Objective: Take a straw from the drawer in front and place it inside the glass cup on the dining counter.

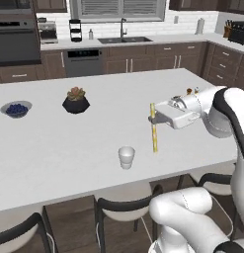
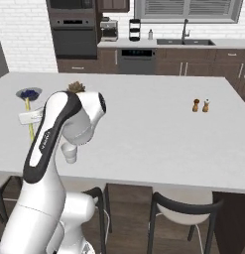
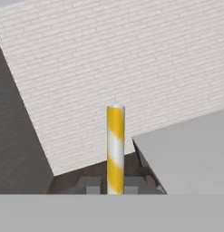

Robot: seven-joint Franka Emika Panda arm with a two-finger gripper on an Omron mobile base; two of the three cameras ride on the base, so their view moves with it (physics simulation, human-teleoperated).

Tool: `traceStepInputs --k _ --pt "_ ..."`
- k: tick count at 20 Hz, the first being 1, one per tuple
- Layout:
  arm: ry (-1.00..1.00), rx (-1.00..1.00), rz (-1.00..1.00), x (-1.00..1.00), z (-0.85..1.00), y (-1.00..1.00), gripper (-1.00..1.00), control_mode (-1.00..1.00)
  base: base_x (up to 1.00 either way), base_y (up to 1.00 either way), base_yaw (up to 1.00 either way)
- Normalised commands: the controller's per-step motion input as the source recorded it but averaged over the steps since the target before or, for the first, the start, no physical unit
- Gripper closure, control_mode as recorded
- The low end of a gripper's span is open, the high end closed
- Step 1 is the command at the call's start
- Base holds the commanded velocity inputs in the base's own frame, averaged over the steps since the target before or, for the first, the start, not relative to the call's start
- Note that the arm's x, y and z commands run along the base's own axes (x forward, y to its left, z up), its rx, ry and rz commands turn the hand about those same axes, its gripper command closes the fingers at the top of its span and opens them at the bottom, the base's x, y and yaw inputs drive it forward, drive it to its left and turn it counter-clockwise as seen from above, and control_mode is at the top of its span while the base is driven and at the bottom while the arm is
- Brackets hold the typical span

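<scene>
Left base view: jaws clamp the unlabelled straw (image 1: pixel 154 129) above the glass cup (image 1: pixel 126 157)

A home kitchen: wall oven (image 2: pixel 74 34), sink (image 1: pixel 124 39) under a window, white island (image 1: pixel 54 148) (stools tucked below).

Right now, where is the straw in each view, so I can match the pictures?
Left base view: the straw hangs upright right of centre, above the dining counter.
Right base view: at the left edge, beside the arm.
Hand view: bottom centre, striped yellow and white.
Shared landmark: the glass cup nearby.
</scene>
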Motion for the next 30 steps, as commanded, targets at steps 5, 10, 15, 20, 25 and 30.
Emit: traceStepInputs --k 5,10,15,20,25,30 --pt "-0.14 0.03 0.14 0.11 -0.11 0.1 1.0 -1.0 0.0 0.0 0.0" --pt "-0.22 -0.01 0.0 0.06 -0.32 0.0 1.0 -1.0 0.0 0.0 0.0" --pt "-0.1 0.0 0.0 0.31 -0.36 0.0 1.0 -1.0 0.0 0.0 0.0" --pt "0.0 0.0 0.0 0.55 -0.37 -0.01 1.0 -1.0 0.0 0.0 0.0" --pt "0.0 0.0 0.0 0.6 -0.38 -0.02 1.0 -1.0 0.0 0.0 0.0" --pt "0.0 0.0 0.0 0.59 -0.39 0.0 1.0 -1.0 0.0 0.0 0.0"
